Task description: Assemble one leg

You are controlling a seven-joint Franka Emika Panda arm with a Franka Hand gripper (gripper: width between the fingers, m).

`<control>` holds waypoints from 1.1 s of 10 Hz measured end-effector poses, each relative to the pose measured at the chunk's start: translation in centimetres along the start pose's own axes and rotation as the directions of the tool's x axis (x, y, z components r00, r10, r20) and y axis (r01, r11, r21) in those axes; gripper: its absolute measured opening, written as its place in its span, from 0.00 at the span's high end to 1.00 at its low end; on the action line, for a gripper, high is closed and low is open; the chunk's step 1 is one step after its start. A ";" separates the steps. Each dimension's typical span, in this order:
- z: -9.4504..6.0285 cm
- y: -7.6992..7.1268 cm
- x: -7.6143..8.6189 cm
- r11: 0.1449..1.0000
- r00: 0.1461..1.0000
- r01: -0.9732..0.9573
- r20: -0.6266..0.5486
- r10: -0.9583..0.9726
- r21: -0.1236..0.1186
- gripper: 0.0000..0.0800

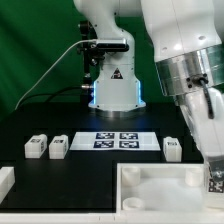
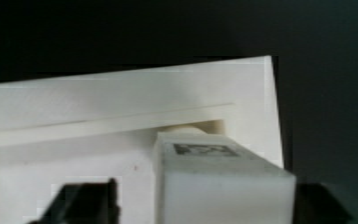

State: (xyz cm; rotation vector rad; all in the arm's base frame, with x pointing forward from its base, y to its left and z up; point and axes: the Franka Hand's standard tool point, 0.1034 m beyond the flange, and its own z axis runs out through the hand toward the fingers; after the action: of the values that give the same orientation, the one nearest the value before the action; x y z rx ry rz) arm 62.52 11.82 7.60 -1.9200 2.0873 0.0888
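My gripper (image 1: 212, 168) is at the exterior view's right, low over the right corner of the large white tray (image 1: 150, 192). It is open around a white leg (image 1: 214, 183), whose marker tag faces the camera. In the wrist view the leg (image 2: 220, 180) stands between my dark fingers (image 2: 87, 202), its tagged end up against a corner socket of the tray (image 2: 105, 110). I cannot tell whether the leg touches the socket. Three more legs lie on the black table: two at the left (image 1: 37, 146) (image 1: 58, 147) and one at the right (image 1: 172, 149).
The marker board (image 1: 118, 140) lies flat in the middle of the table, in front of the robot base (image 1: 113, 90). A white part (image 1: 5, 182) shows at the bottom left edge.
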 end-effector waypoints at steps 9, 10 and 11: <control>0.3 -0.4 -0.6 0.157 0.169 0.977 0.071 -0.983 -0.146 0.19; 0.6 -0.6 -0.4 0.114 0.119 0.984 0.032 -0.992 -0.135 0.19; 0.7 -0.3 -0.4 0.168 0.174 0.976 0.035 -0.984 -0.138 0.25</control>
State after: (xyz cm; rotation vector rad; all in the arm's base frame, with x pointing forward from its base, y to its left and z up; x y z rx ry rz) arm 63.00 12.38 7.11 -2.9730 0.3874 -0.1435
